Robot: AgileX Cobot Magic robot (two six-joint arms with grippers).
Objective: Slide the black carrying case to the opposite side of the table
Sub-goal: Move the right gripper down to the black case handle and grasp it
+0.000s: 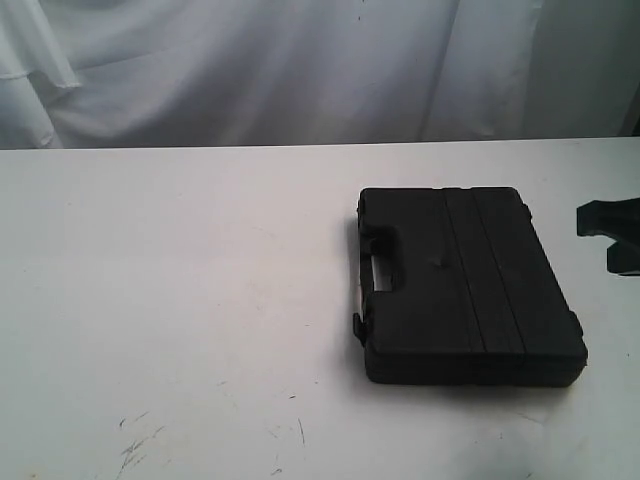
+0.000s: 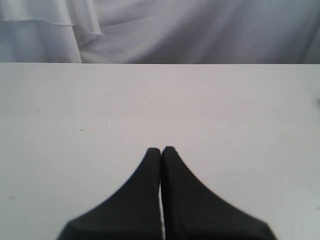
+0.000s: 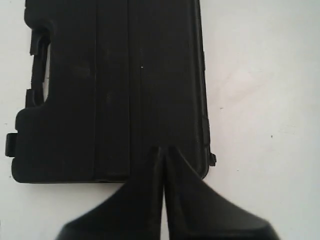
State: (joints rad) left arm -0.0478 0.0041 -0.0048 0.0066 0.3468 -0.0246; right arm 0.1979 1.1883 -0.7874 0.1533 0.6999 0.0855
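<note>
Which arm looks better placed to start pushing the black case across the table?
Probably the right. The right fingers, shut, hang close by the case, which lies on that arm's side of the table. The left fingers, also shut, have only table before them.

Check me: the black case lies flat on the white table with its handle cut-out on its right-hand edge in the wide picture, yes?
Not quite. The case lies flat on the table, but the exterior view shows its handle cut-out on the left-hand edge, not the right.
</note>
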